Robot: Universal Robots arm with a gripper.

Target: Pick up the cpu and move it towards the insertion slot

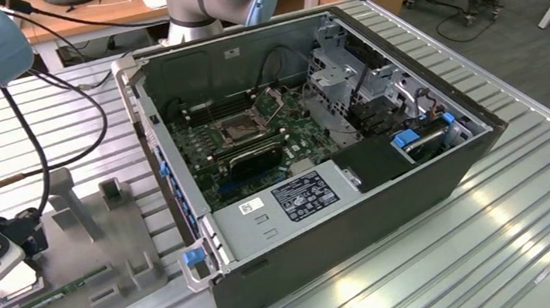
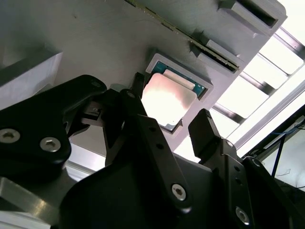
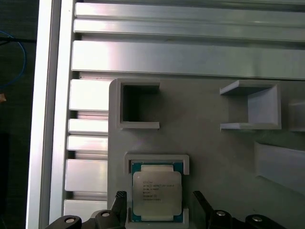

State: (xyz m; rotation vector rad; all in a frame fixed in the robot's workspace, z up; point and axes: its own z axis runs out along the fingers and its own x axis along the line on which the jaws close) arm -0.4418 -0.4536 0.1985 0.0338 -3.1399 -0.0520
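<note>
Black pincer [image 3: 158, 204] spread wide, one finger on either side of the flat, square, silvery cpu [image 3: 156, 191] seated in a grey plastic fixture [image 3: 205, 143] pocket on the ribbed aluminium desk [image 3: 190, 57].

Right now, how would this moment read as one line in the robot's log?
gripper open, straddling cpu | cpu seated in grey fixture pocket, not yet lifted | insertion slot in open computer case

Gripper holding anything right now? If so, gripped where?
Nothing held. The gripper is open, fingers either side of the cpu, not touching; cpu lies in its grey fixture pocket.
</note>
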